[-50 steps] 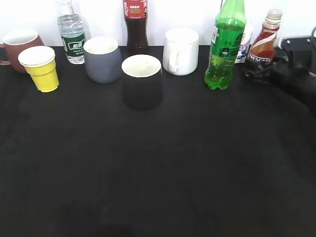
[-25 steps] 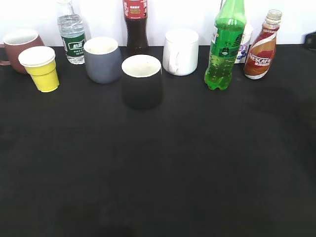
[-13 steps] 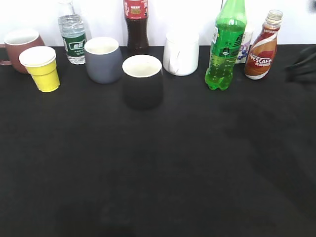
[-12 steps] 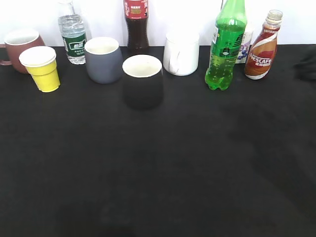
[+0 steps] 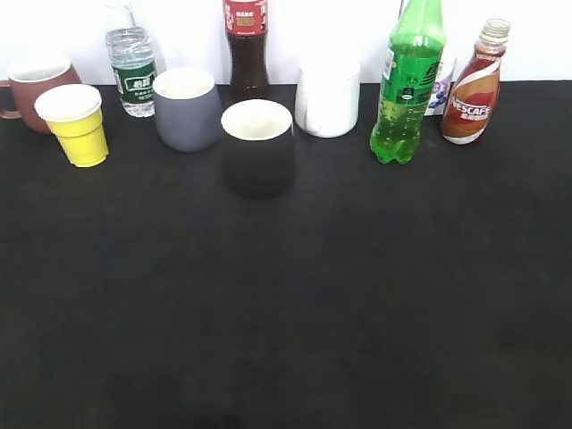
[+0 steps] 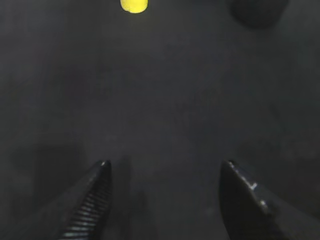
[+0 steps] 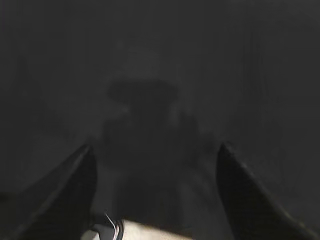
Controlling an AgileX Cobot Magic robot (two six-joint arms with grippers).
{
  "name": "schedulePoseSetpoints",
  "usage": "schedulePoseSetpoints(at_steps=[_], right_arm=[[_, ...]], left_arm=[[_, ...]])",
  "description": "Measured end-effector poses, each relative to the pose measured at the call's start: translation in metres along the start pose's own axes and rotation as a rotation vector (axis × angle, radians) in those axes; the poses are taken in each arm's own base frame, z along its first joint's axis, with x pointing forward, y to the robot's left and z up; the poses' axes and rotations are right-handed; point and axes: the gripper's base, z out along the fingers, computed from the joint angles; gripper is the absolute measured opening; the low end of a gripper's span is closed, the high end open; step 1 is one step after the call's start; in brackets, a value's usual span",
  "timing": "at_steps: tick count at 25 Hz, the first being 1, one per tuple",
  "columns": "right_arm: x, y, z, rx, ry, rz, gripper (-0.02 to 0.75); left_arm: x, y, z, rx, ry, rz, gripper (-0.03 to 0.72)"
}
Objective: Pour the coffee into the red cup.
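Note:
The coffee bottle (image 5: pixel 473 89), brown with a red-white NESCAFE label, stands upright at the back right of the black table. The brownish-red cup (image 5: pixel 34 85) stands at the far back left, partly behind the yellow paper cup (image 5: pixel 75 124). Neither arm shows in the exterior view. My left gripper (image 6: pixel 165 165) is open and empty over bare black cloth; the yellow paper cup (image 6: pixel 134 5) shows at the top edge of its view. My right gripper (image 7: pixel 156 150) is open and empty over dark cloth.
Along the back stand a water bottle (image 5: pixel 131 70), a grey mug (image 5: pixel 186 107), a dark cola bottle (image 5: pixel 247 46), a white mug (image 5: pixel 327 96) and a green bottle (image 5: pixel 410 80). A black cup (image 5: pixel 257 147) stands in front of them; it also shows in the left wrist view (image 6: pixel 257 11).
The right arm, which was beside the coffee bottle at the right edge, has drawn back out of the exterior view. The bottles and cups have not moved.

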Motion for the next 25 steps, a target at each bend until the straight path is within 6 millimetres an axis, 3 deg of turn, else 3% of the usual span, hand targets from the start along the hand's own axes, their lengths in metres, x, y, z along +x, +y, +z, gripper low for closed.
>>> schedulePoseSetpoints(at_steps=[2,4,13,25], right_arm=[[0.026,0.001,0.008,-0.007,0.011,-0.018,0.582],[0.036,0.004,0.010,-0.038,-0.022,-0.010,0.582],[0.035,0.004,0.009,-0.044,-0.039,-0.007,0.582],[0.034,0.004,0.009,-0.046,-0.048,-0.006,0.582]], left_arm=[[0.014,0.001,0.014,-0.002,0.049,0.005,0.509],[0.018,0.002,0.017,-0.002,0.069,0.011,0.509],[0.014,0.007,0.030,-0.048,-0.029,0.032,0.509],[0.013,0.007,0.030,-0.048,-0.034,0.032,0.509]])
